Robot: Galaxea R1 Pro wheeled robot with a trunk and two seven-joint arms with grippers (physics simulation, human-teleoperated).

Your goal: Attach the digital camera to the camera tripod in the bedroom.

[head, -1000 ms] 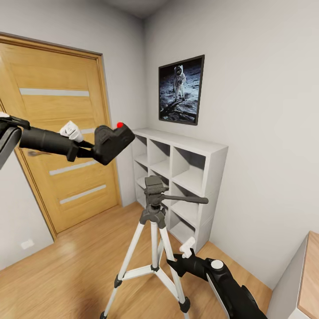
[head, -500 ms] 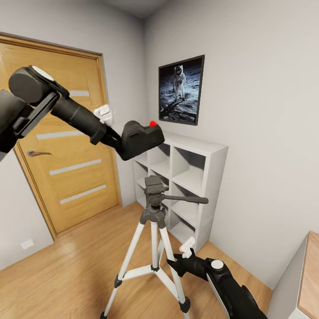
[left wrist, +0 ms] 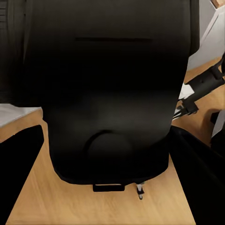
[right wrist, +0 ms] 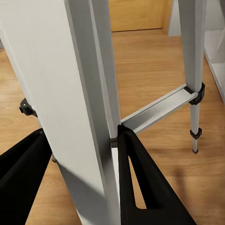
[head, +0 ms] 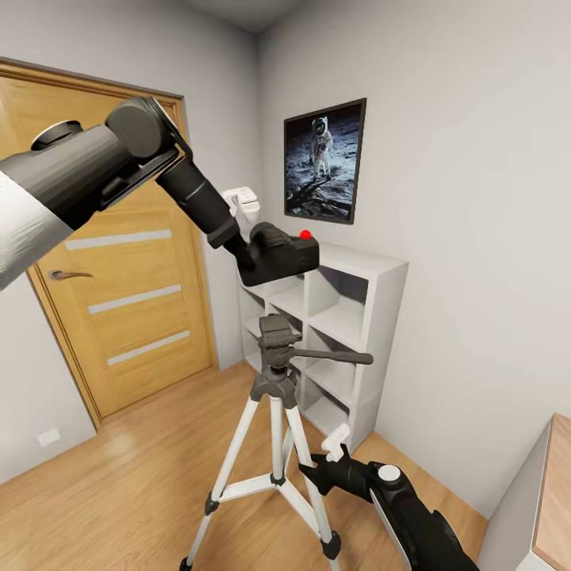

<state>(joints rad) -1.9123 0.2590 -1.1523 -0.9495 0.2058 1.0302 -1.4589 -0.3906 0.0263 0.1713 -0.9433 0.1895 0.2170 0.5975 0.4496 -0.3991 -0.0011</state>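
Grey-walled bedroom w/ plank floor point(head: 143, 468), oak door point(head: 119, 262) at left, astronaut picture point(head: 324, 161) on the far wall, white cube shelf unit point(head: 349, 317) under it. Left arm reaches from upper left diagonally down toward the room's middle, elbow high, forearm sloping down; left hand point(head: 247, 255) is clamped on the digital camera point(head: 279, 252), which hangs in the air above the tripod head, apart from it, red dot point(head: 304, 235) on top. In left wrist view the camera point(left wrist: 110, 89) body blocks most of the frame, floor below, dark fingers point(left wrist: 21, 173) at the sides. Camera tripod point(head: 274, 396) stands upright on the floor in front of the shelf unit, black head w/ side handle point(head: 333, 357) pointing right. Right arm is low at bottom right, forearm angled up-left; right hand point(head: 317, 468) sits at a tripod leg. Right wrist view: fingers point(right wrist: 140, 183) spread apart w/ the silver leg point(right wrist: 79, 117) between them, can't tell if they touch it; cross brace point(right wrist: 159, 108) and another leg's foot beyond. Vs 0.5 s ago: left arm has swung further right, elbow now closer to the lens, camera carried rightward and a bit lower, now roughly over the tripod head instead of left of it. Right arm, tripod unchanged. Shelf cubes: can't tell any contents. Wood-topped table corner point(head: 555, 492) at far right edge.
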